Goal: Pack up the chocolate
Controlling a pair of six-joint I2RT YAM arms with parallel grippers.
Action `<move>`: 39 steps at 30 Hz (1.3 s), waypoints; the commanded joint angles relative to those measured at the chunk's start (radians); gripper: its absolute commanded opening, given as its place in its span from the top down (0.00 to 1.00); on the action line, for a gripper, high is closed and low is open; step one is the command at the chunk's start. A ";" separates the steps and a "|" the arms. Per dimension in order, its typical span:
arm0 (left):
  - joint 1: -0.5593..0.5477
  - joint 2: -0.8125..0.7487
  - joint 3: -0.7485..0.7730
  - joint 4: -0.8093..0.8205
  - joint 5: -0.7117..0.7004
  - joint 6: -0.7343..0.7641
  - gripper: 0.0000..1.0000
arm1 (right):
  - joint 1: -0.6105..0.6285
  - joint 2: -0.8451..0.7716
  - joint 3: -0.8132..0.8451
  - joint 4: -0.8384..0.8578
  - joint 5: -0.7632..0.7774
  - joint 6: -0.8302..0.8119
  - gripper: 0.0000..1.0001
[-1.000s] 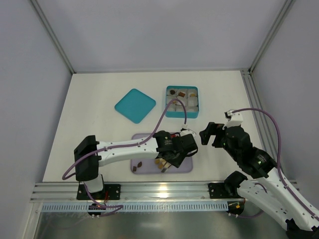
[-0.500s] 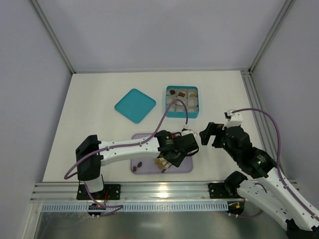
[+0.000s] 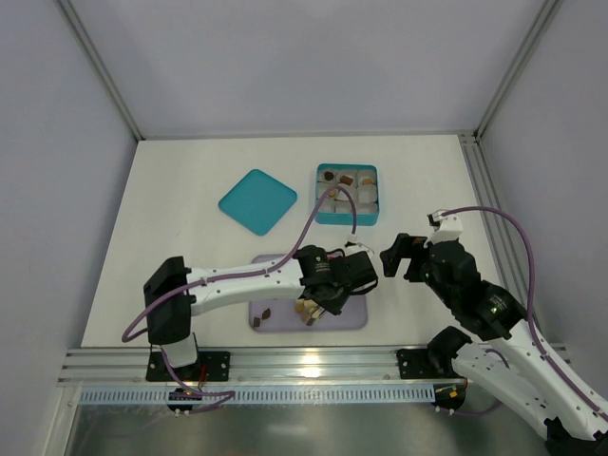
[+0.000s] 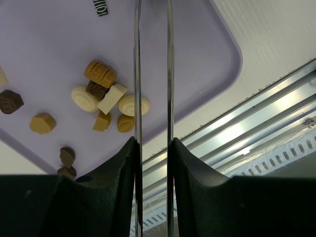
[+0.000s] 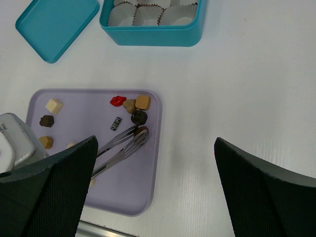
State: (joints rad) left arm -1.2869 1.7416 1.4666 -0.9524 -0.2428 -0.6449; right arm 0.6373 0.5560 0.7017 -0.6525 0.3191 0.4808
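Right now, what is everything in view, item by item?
table: one, white, beneath everything
plastic tray: one, lilac, near edge
square box: one, teal, beyond tray
crinkled paper cups: several, white, in box
flat lid: one, teal, left of box
chocolate pieces: many, brown, tan, cream, red, on tray; few in box
metal tweezers: one, silver, over tray
left gripper: black, shut on tweezers
right gripper: black, open, right of tray
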 commanded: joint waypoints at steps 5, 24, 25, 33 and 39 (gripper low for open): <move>0.011 -0.066 0.049 -0.028 -0.036 0.019 0.70 | -0.004 0.008 0.018 0.027 0.009 -0.001 0.00; 0.012 -0.126 0.044 -0.048 -0.058 0.017 0.70 | -0.002 0.013 0.005 0.036 0.011 0.004 0.00; 0.014 -0.132 0.043 -0.046 -0.056 0.019 0.70 | -0.004 0.013 0.005 0.036 0.009 0.004 0.00; 0.027 -0.159 0.040 -0.037 -0.058 0.022 0.70 | -0.004 0.015 0.002 0.040 0.011 0.005 0.00; 0.072 -0.169 0.075 -0.031 -0.044 0.048 0.70 | -0.005 0.024 0.007 0.045 0.011 0.002 0.00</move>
State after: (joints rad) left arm -1.2400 1.6180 1.4830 -1.0012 -0.2703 -0.6220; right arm 0.6373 0.5701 0.7013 -0.6510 0.3187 0.4808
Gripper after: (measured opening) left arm 0.303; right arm 0.996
